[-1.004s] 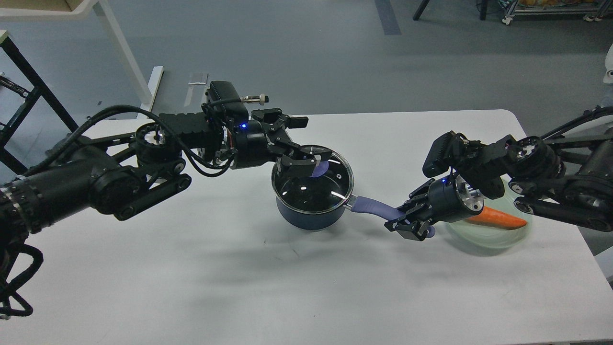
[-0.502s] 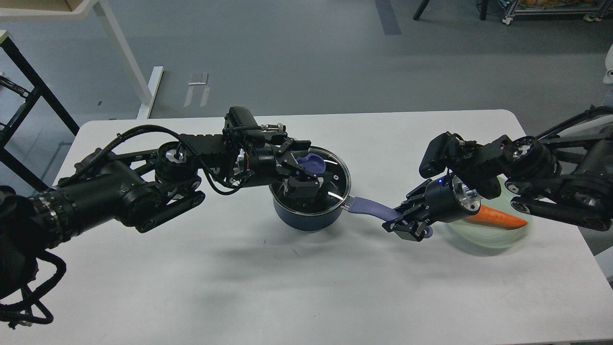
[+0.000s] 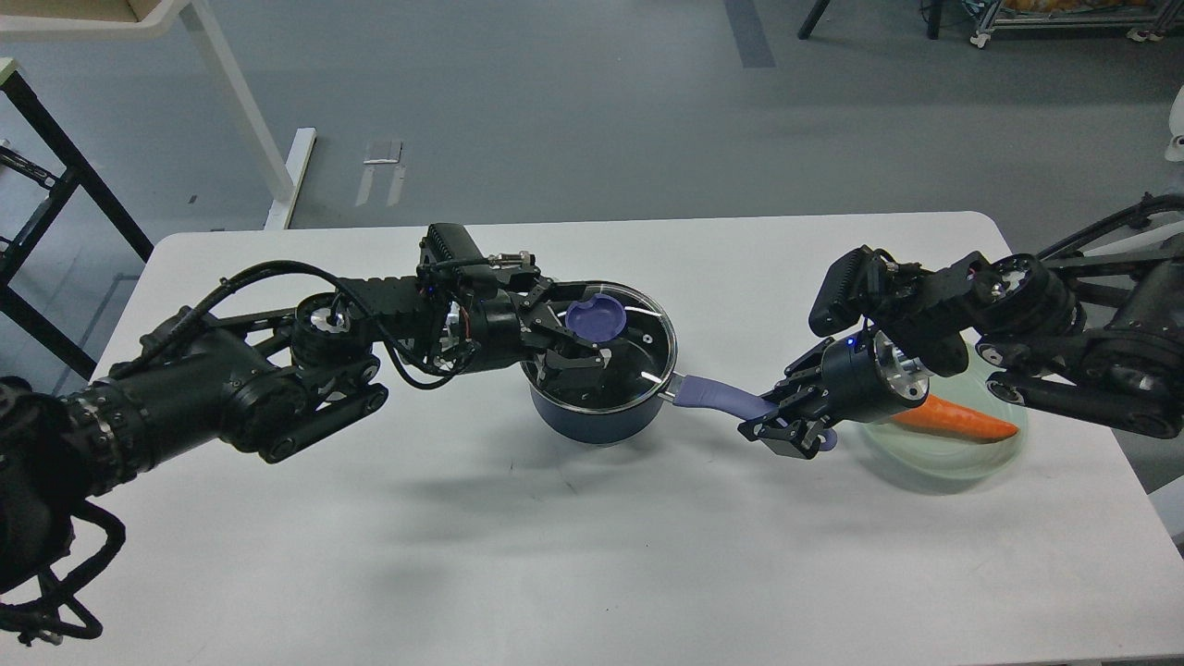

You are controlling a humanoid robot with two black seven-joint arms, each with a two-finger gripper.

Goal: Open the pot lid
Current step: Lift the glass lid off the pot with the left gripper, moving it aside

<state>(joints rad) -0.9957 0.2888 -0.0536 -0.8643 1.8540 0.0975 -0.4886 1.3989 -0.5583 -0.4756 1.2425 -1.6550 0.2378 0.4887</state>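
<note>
A dark blue pot [image 3: 592, 418] stands mid-table with its glass lid [image 3: 647, 344] on it. The lid has a round purple knob [image 3: 595, 319]. My left gripper [image 3: 572, 335] lies over the lid's left half. Its fingers stand apart, one behind the knob and one in front of it, and I see no firm grip. The pot's purple handle [image 3: 712, 396] points right. My right gripper [image 3: 788, 430] is shut on the end of that handle.
A pale green plate [image 3: 925, 470] with an orange carrot [image 3: 967, 421] lies right of the pot, partly under my right arm. The white table [image 3: 592, 555] ends just right of the plate. White and black frame legs stand on the floor at the back left.
My left arm came down, bringing the gripper from above the lid's rim to straddle the knob. My right gripper stayed on the handle and shifted slightly left.
</note>
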